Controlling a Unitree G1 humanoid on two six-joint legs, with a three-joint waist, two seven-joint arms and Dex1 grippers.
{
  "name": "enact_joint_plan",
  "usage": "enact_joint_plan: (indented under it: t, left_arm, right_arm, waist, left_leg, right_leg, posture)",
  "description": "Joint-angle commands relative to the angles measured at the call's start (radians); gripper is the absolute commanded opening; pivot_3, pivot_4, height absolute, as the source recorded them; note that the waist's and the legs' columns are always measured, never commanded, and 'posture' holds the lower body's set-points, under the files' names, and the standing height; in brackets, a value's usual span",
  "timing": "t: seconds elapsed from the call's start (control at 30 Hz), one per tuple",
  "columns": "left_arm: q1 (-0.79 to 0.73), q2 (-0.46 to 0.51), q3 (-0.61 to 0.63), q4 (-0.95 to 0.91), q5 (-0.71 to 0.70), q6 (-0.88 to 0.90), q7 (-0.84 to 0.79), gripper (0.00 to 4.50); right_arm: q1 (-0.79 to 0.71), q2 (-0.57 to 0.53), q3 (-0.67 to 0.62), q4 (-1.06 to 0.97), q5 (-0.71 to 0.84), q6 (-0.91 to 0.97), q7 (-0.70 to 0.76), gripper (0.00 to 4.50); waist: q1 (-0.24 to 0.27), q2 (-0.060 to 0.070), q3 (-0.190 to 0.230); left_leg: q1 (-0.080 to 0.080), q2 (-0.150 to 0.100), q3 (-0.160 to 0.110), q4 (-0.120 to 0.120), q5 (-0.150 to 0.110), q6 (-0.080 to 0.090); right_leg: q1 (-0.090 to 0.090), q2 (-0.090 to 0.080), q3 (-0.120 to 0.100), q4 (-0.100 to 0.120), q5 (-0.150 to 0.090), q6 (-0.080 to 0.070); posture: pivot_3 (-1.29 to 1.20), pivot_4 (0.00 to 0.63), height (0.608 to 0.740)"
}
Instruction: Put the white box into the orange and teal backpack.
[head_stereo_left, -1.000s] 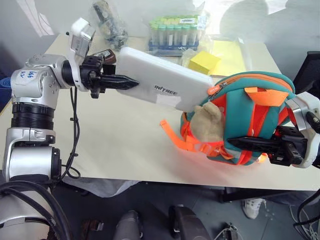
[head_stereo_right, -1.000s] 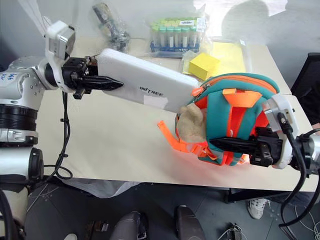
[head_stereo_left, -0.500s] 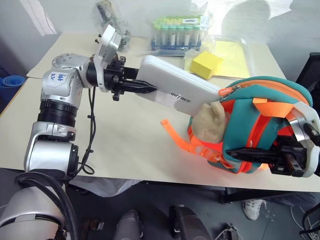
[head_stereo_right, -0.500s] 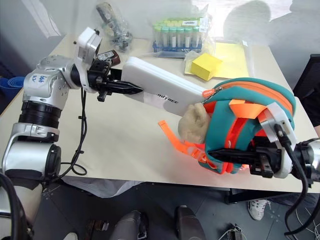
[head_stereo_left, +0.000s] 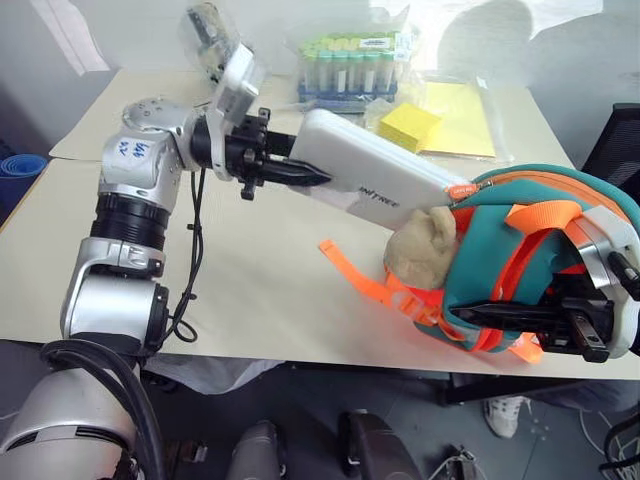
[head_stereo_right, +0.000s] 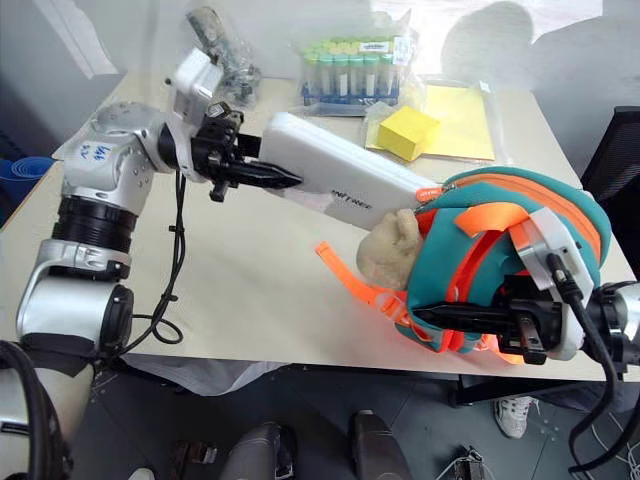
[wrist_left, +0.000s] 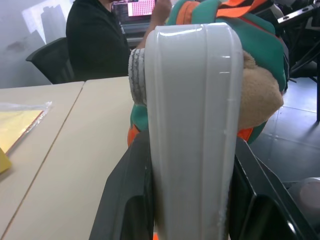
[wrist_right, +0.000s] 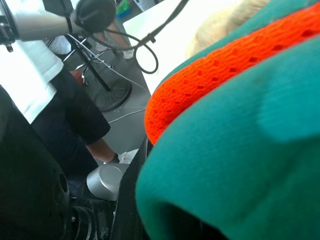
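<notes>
Your left gripper (head_stereo_left: 300, 175) pinches the left end of the flat white oblong box (head_stereo_left: 375, 180), one black finger (wrist_left: 131, 200) pressed on each broad face, so the fingers stand only as far apart as the box is thick. The box slants above the beige table (head_stereo_left: 250, 290), its right end at the zippered mouth of the small orange and teal backpack (head_stereo_left: 530, 255); you cannot tell how far inside it reaches. Just near of that mouth, a tan plush charm (head_stereo_left: 420, 262) hangs on the backpack's left side, with orange webbing straps (head_stereo_left: 365, 280) trailing onto the table. Your right gripper (head_stereo_left: 520, 318) holds the backpack at the table's near right edge, its fingers (head_stereo_right: 470, 318) pressed together on the pack's near side. Far of the box lie a yellow sponge-like block (head_stereo_left: 408, 125) and a rack of green-capped tubes (head_stereo_left: 350, 65).
</notes>
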Motion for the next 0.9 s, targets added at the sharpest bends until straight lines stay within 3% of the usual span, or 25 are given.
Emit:
enact_joint_plan:
  t: [0.03, 0.27, 0.37, 0.67, 0.83, 0.9]
  left_arm:
    - [0.010, -0.033, -0.032, -0.066, 0.006, -0.019, -0.106, 1.28]
    - [0.017, -0.059, -0.050, -0.022, 0.062, -0.101, -0.090, 1.28]
    - [0.037, -0.045, -0.086, 0.010, 0.129, -0.218, -0.107, 1.28]
    - [-0.122, -0.110, 0.102, 0.074, -0.089, 0.104, -0.078, 1.28]
    - [-0.143, -0.116, 0.121, 0.117, -0.072, 0.117, -0.087, 1.28]
    - [-0.093, -0.125, 0.063, 0.083, -0.014, 0.047, -0.101, 1.28]
  right_arm:
    - [-0.021, -0.032, -0.018, -0.032, 0.055, -0.001, 0.012, 0.03]
    - [-0.013, -0.043, -0.013, -0.041, 0.055, -0.007, 0.006, 0.03]
    - [-0.018, -0.043, -0.016, -0.034, 0.060, -0.006, -0.004, 0.03]
    - [-0.003, -0.025, -0.006, -0.031, 0.040, -0.015, -0.021, 0.03]
    - [-0.003, -0.019, -0.002, -0.029, 0.036, -0.020, -0.032, 0.03]
    - [0.000, -0.015, -0.001, -0.034, 0.035, -0.023, -0.039, 0.03]
  waist:
    - [0.001, 0.000, 0.000]
    - [0.001, 0.000, 0.000]
    - [0.000, 0.000, 0.000]
    - [0.000, 0.000, 0.000]
    - [-0.005, 0.000, 0.000]
    - [-0.004, 0.000, 0.000]
  left_leg:
    - [0.000, 0.000, 0.000, 0.000, 0.000, 0.000]
    - [0.000, 0.000, 0.000, 0.000, 0.000, 0.000]
    - [0.000, 0.000, 0.000, 0.000, 0.000, 0.000]
    - [-0.001, 0.000, 0.000, 0.002, -0.001, 0.002]
    - [-0.001, 0.000, 0.000, 0.001, -0.001, 0.002]
    - [0.000, 0.000, 0.000, 0.001, -0.001, 0.002]
  right_leg:
    - [0.000, 0.000, 0.000, 0.000, 0.000, 0.000]
    - [0.000, 0.000, 0.000, 0.000, 0.000, 0.000]
    - [0.000, 0.000, 0.000, 0.000, 0.000, 0.000]
    - [0.000, 0.001, -0.001, 0.000, 0.000, 0.000]
    - [0.000, 0.001, -0.001, 0.001, 0.000, 0.000]
    - [0.000, 0.001, 0.000, 0.002, 0.000, 0.000]
  posture:
    - [0.00, 0.150, 0.740]
    - [0.00, 0.150, 0.740]
    - [0.00, 0.150, 0.740]
    - [0.00, 0.150, 0.740]
    - [0.00, 0.150, 0.740]
    - [0.00, 0.150, 0.740]
